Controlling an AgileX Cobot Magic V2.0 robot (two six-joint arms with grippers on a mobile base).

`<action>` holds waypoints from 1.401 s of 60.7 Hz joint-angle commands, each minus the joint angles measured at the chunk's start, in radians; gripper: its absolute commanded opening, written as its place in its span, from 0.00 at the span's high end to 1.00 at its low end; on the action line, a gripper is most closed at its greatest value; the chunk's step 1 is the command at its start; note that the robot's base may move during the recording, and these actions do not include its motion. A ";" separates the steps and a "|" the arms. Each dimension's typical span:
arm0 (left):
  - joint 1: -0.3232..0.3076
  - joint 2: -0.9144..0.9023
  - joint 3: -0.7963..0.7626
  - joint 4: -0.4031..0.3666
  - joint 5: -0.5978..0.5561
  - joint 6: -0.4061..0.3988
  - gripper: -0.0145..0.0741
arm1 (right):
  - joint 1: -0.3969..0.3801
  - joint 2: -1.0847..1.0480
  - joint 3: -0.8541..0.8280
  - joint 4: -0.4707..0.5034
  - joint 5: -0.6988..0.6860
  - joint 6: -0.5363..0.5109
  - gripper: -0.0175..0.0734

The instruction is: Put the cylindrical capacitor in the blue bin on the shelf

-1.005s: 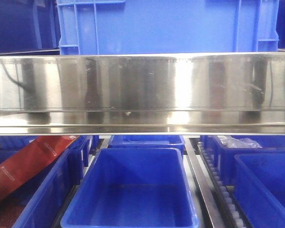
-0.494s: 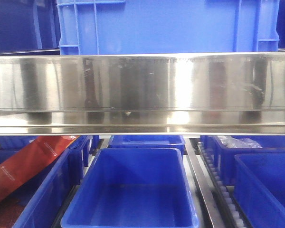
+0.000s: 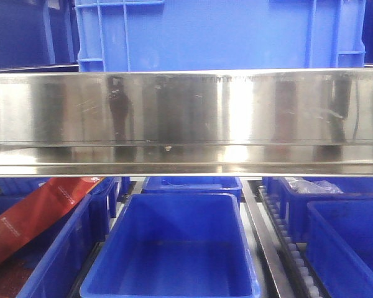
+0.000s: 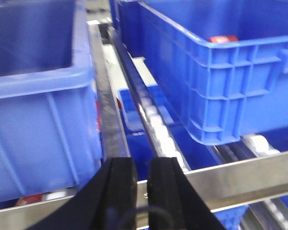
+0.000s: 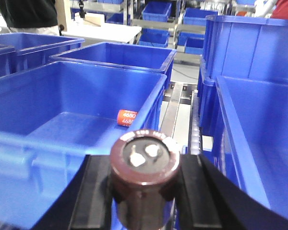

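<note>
My right gripper (image 5: 145, 161) is shut on the cylindrical capacitor (image 5: 144, 184), a dark brown can standing upright with two white terminals on top. It hangs beside the near right corner of a blue bin (image 5: 86, 93), and a small orange-red capacitor (image 5: 127, 117) lies on that bin's floor. My left gripper (image 4: 142, 168) is shut with nothing in it, above the shelf's steel rail (image 4: 230, 179). The front view shows the shelf's wide shiny rail (image 3: 186, 118) and an empty blue bin (image 3: 174, 197) below it. Neither gripper appears in that view.
A large blue crate (image 3: 217, 31) sits on the upper level. A red pouch (image 3: 37, 214) lies in the left bins, clear bags (image 3: 308, 185) in a right one. White roller tracks (image 3: 286, 242) run between rows. Blue bins (image 4: 38, 96) (image 4: 221, 72) flank the left gripper.
Only the dark reflections on the steel rail have shifted a little. The bins and the red pouch have not moved.
</note>
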 commanded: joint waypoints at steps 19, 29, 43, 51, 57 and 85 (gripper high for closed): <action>0.007 -0.016 0.003 -0.007 -0.020 -0.009 0.79 | 0.199 0.438 -0.444 0.003 0.061 -0.027 0.83; 0.007 -0.016 0.003 -0.007 -0.020 -0.009 0.79 | 0.207 0.641 -0.623 0.030 0.179 -0.027 0.83; 0.007 -0.016 0.003 -0.007 -0.020 -0.009 0.79 | 0.207 0.883 -0.745 0.032 0.234 -0.027 0.83; 0.007 -0.016 0.003 -0.007 -0.020 -0.009 0.79 | 0.207 0.973 -0.760 0.035 0.244 -0.027 0.83; 0.007 -0.016 0.003 -0.007 -0.020 -0.009 0.79 | 0.207 1.018 -0.760 0.041 0.248 -0.027 0.83; 0.007 -0.016 0.003 -0.007 -0.020 -0.009 0.79 | 0.207 1.025 -0.760 0.044 0.250 -0.027 0.19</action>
